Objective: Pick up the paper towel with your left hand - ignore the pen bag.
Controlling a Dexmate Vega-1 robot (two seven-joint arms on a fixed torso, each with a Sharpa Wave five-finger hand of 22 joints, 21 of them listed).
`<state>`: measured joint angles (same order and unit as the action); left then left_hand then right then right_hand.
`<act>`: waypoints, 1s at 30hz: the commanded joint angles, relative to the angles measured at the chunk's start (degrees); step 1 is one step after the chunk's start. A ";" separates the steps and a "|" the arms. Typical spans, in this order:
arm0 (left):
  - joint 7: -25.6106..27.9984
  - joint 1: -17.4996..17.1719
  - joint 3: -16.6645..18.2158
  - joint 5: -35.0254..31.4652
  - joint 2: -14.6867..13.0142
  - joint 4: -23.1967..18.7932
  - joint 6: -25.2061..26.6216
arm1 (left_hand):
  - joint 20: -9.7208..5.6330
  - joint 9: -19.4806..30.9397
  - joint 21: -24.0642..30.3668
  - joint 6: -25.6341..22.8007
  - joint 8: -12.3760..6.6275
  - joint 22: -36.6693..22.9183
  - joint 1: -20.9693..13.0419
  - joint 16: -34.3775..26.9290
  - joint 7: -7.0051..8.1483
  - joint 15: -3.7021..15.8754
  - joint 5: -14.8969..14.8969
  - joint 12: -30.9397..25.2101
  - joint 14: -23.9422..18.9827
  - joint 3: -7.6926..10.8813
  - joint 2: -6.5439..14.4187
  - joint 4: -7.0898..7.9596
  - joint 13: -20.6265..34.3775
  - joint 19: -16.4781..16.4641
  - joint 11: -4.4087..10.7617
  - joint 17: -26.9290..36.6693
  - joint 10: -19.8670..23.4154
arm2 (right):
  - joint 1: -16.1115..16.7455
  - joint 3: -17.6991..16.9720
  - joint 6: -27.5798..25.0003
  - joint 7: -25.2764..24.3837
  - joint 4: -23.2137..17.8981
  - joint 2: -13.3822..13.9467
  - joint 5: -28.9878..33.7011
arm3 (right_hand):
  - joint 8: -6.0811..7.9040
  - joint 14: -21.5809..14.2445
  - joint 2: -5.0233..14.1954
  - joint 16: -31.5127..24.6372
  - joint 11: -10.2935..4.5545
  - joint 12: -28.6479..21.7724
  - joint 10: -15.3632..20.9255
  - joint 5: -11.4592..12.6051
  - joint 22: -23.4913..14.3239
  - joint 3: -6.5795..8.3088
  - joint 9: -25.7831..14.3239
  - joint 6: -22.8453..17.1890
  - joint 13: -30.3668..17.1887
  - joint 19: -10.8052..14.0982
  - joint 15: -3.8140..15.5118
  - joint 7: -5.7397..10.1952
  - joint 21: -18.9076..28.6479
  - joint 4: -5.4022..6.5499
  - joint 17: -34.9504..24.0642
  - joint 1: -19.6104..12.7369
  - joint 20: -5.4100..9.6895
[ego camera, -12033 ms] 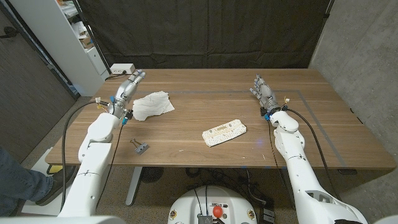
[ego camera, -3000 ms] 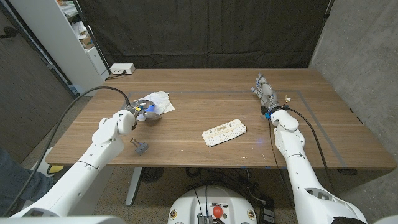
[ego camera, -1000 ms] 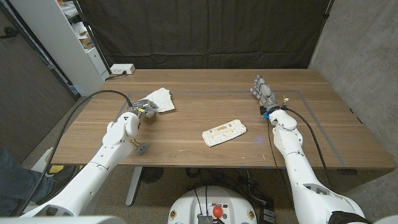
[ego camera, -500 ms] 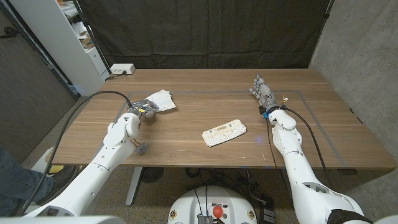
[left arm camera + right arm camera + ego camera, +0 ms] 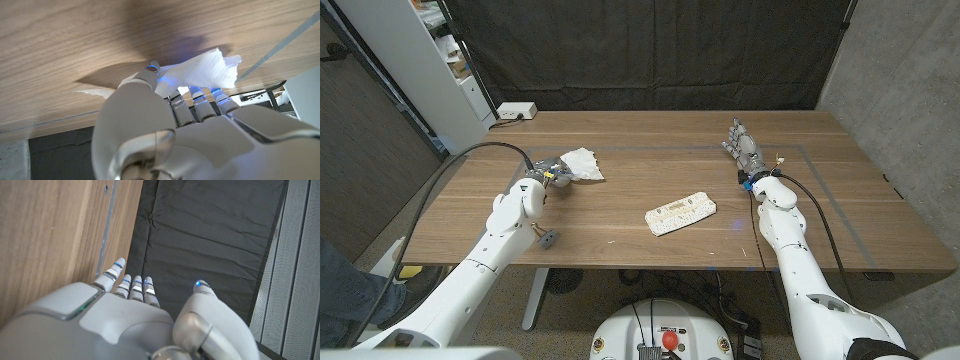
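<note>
Wooden counter (image 5: 650,180), left hand (image 5: 552,170) gripping the white paper towel (image 5: 578,165) near the counter's far left side, right hand (image 5: 742,146) empty with fingers apart at far right, pen bag (image 5: 681,213) mid-counter, small clip (image 5: 545,237) near the front edge

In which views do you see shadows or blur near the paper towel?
Left wrist view: the left hand is close and soft in focus, and a dark shadow lies on the wood beside the paper towel. Head view: even light, sharp, the paper towel shows clearly at the left hand.
</note>
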<state>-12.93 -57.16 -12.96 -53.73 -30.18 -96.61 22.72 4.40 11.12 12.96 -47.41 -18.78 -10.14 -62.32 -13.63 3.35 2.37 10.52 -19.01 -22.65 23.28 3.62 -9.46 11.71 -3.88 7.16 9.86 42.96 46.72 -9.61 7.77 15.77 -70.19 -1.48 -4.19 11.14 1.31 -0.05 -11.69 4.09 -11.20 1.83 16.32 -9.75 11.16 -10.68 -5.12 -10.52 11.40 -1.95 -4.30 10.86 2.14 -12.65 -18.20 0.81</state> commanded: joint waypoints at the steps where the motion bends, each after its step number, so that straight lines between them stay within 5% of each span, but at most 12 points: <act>1: 0.03 -0.35 0.49 -0.81 -0.32 -1.90 0.05 | 0.09 0.10 -0.17 -1.10 0.31 -0.15 -0.72 0.03 -0.75 1.19 -0.14 0.22 -0.57 -0.18 -0.13 0.08 0.23 -0.59 0.22 0.11 0.39 | 0.87 -0.10 -0.14 0.02 -1.50 -0.01 -0.33 | 0.06 -0.28 0.35 -0.51 0.43 0.15 -0.02 -0.14 -0.06 -0.18 -0.15 -0.37 -0.19 0.10 -0.30 -0.18 0.07 0.01 -0.28 -0.20 -0.11; 30: 0.16 -3.11 3.55 -2.32 -0.95 -7.61 -0.11 | 0.37 0.22 -0.48 -1.27 0.73 -0.17 -0.91 0.40 -0.77 1.11 -0.12 0.87 -1.13 -0.83 -0.08 0.32 0.61 -0.62 0.53 0.03 0.87 | 2.71 0.22 -0.03 0.04 -4.31 -0.20 -0.89 | 0.06 -0.22 0.44 -0.49 0.36 0.15 -0.07 -0.13 -0.06 -0.33 -0.15 -0.34 -0.19 0.08 -0.30 -0.26 0.09 -0.10 -0.32 -0.19 -0.12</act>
<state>-12.83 -59.50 -10.56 -55.81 -30.89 -102.55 23.22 4.71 11.18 12.53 -48.40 -18.35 -10.15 -62.61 -13.27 2.37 2.41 10.52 -18.13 -23.24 22.48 3.33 -9.16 12.14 -4.18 7.57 9.87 43.57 48.88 -9.61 7.57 15.94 -73.73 -1.52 -4.93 11.14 1.32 -0.05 -11.69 4.09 -11.20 1.83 16.32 -9.74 10.92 -10.68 -5.12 -10.52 11.40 -1.94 -4.30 10.86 1.90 -12.64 -18.20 0.81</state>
